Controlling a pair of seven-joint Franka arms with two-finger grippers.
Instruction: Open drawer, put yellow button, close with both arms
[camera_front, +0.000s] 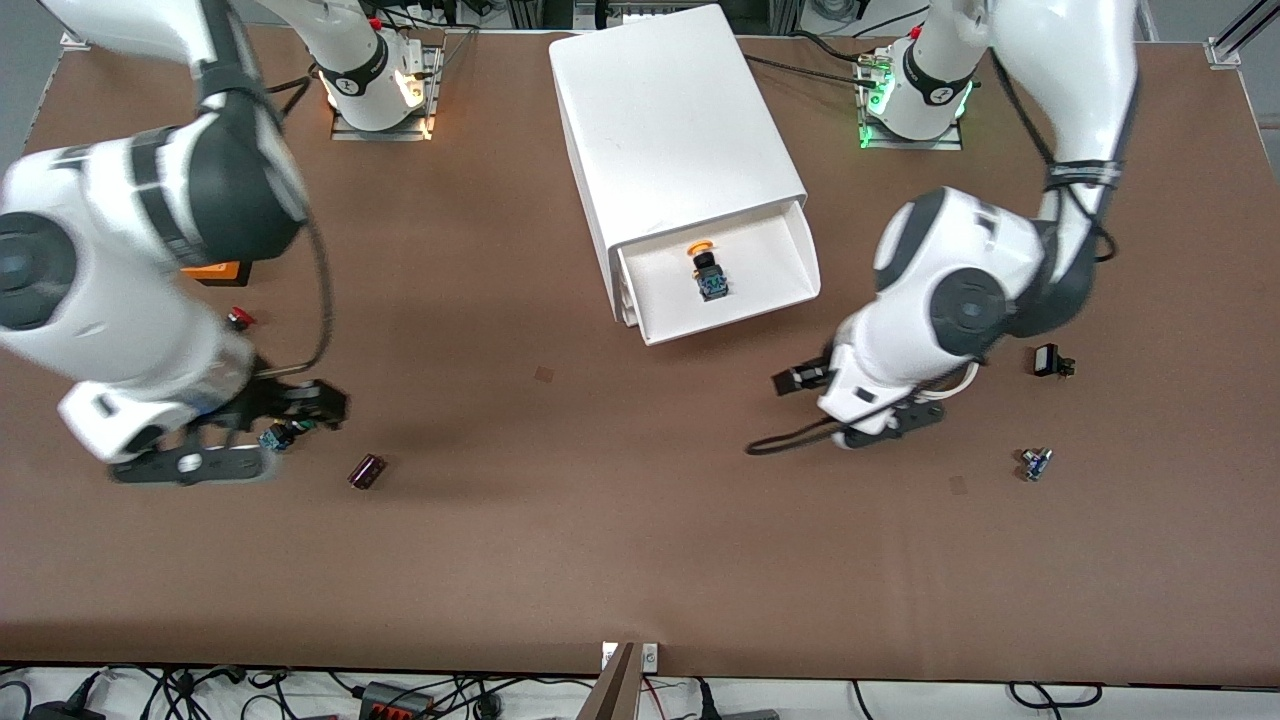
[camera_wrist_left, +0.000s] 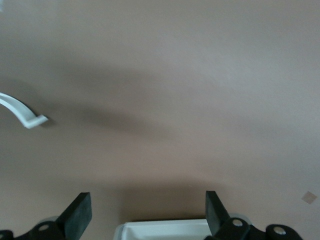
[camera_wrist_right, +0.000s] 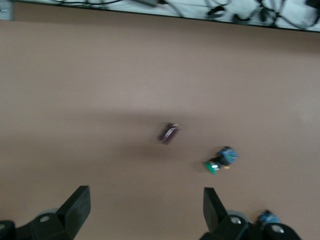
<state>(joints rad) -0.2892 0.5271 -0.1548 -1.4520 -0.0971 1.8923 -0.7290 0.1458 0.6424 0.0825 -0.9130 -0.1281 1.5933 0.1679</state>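
Topmost white plastic tray drawer (camera_front: 770, 262): pulled open, yellow-capped push-button switch (camera_front: 708, 271) lying inside. Left gripper (camera_wrist_left: 145, 217) at the drawer's 4 o'clock, right gripper (camera_wrist_right: 145, 212) over a green-capped switch (camera_wrist_right: 220, 159) at 8 o'clock; both spread wide, empty.

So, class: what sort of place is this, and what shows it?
Probably a robotics lab: two bolted-down arms, left gripper and right gripper both open, a brown table with small parts on it, and a yellow button in a white drawer.

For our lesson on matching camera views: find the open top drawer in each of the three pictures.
Front view: the drawer sticks out of the white cabinet, holding the yellow button.
Left wrist view: a white rim of it shows between the left hand's fingers.
Right wrist view: not in it.
Shared landmark: the brown table.
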